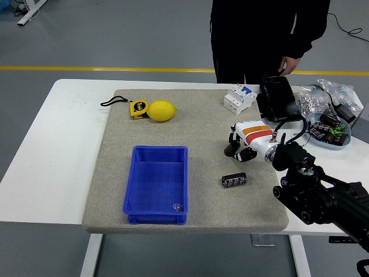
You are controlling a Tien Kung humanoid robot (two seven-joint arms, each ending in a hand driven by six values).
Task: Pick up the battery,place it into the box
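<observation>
A dark cylindrical battery (234, 180) lies on its side on the grey mat (196, 127), right of the blue box (156, 183). The box stands open at the mat's front middle, with a small shiny bit in its near right corner. My right hand (237, 148), white with an orange band, hovers just behind the battery, its black fingers curled around another dark battery. The black right arm comes in from the lower right corner. My left hand is out of view.
A yellow lemon (162, 111) and a yellow tape measure (138, 108) lie at the mat's back left. A white circuit breaker (239, 97) and a black device (277, 98) sit at the back right. A dish of batteries (330, 130) and bags are far right. A person stands behind the table.
</observation>
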